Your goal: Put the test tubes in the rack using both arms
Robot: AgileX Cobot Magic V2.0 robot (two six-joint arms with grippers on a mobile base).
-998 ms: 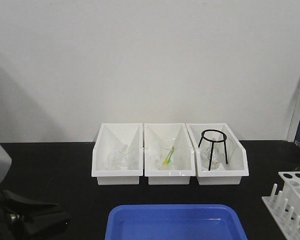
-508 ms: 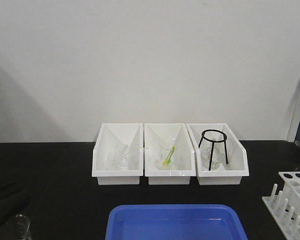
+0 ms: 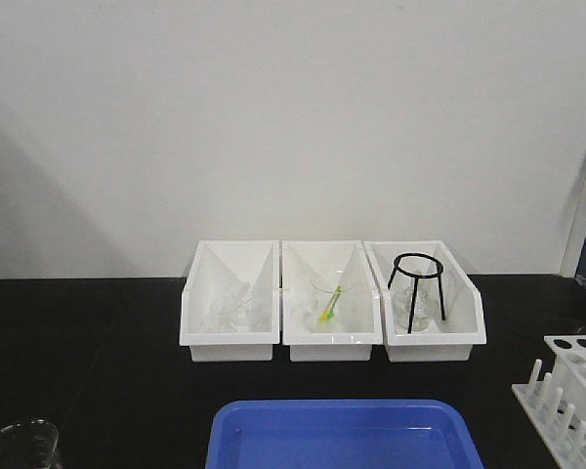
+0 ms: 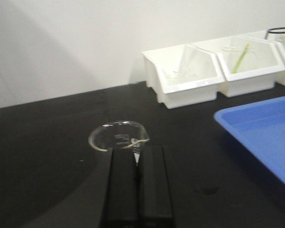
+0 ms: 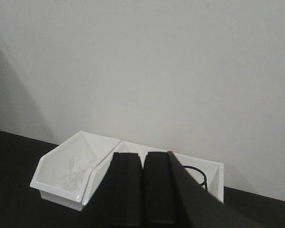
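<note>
- The rack (image 3: 572, 396) stands at the right edge of the black table (image 3: 107, 342), beside the blue tray (image 3: 342, 435).
- My left end effector (image 4: 137, 164) is clenched, empty, its tips at a glass beaker (image 4: 118, 137).
- My right end effector (image 5: 142, 164) is clenched, empty, facing the white bins (image 5: 69, 178).

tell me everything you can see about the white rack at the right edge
The rack is small, white and looks like plastic. It stands upright on the black table at the right edge of the front view, just right of the blue tray, and is cut off by the frame. Its raised top plate has round holes, and a row of upright pegs runs along its lower base. Whether any holes hold tubes is too unclear to tell. No gripper shows near it in the front view.
</note>
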